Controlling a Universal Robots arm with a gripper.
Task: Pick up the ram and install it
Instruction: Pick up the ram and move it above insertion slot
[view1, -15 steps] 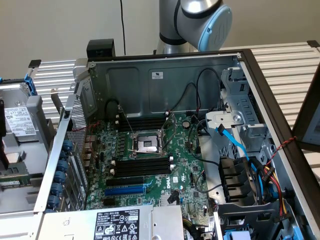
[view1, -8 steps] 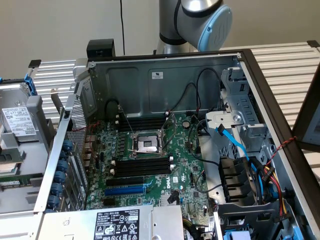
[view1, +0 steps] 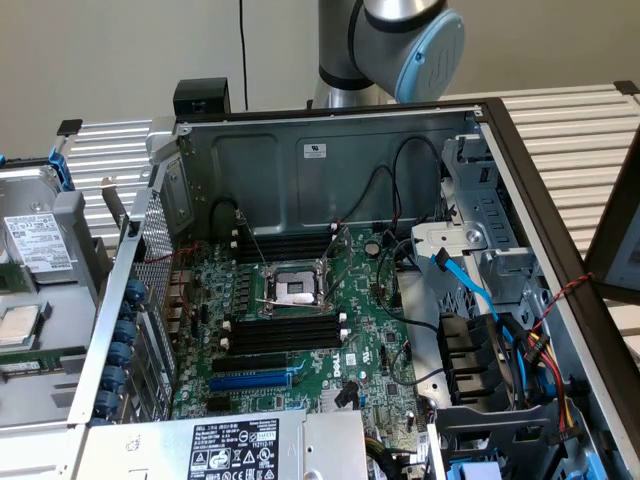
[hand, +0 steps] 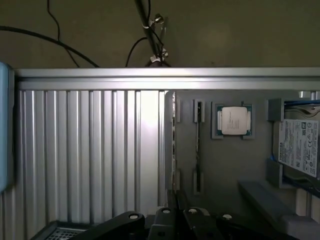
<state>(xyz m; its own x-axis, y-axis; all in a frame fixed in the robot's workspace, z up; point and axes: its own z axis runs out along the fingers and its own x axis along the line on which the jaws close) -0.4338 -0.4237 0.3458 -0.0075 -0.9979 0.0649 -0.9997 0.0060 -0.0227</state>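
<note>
Gripper (hand: 177, 200) at the edge of the worktop (hand: 90, 150), another ram (hand: 198, 150) just ahead in the grey tray (hand: 225, 170).
That ram stands on edge in two clips, untouched, long axis running straight away from the jaws, offset slightly toward the CPU chip (hand: 233, 120). Jaws hold a ram stick; how far open, cannot tell. Black memory slots (view1: 275, 335) in the case are empty.

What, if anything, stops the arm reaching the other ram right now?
Probably nothing, so likely yes. The other ram seems to stand on edge in its holder on the grey tray, beside the processor, uncovered from above. The arm has no obstacle showing between.
</note>
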